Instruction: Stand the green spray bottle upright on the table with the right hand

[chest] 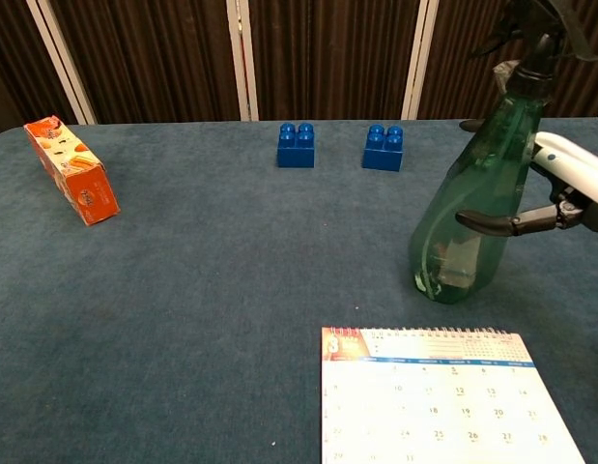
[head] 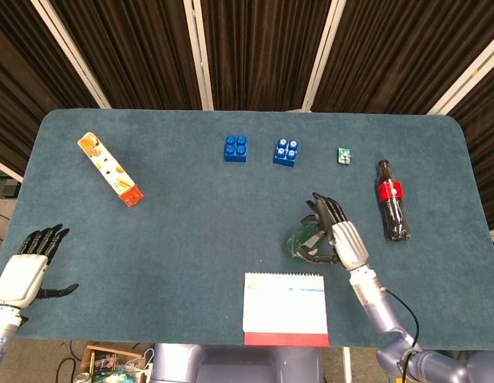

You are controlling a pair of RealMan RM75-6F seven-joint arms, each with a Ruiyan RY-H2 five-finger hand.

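— Where's the green spray bottle (chest: 469,217)?

— Standing on its base on the table (head: 191,231), leaning a little, just behind the calendar (chest: 443,396). My right hand (head: 336,237) grips its body, fingers (chest: 497,223) wrapped round it.

— Around it?

— Two blue bricks (head: 262,150) sit further back, a cola bottle (head: 392,210) lies to my right, an orange carton (head: 111,171) far left.

— Your left hand (head: 27,267)?

— Holding nothing, fingers spread, at the table's near left edge.

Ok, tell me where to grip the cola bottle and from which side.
Grip the cola bottle around its labelled middle, coming from above. It lies flat on the table, cap toward the far edge, so both long sides look free. This is a judgement from the head view alone.
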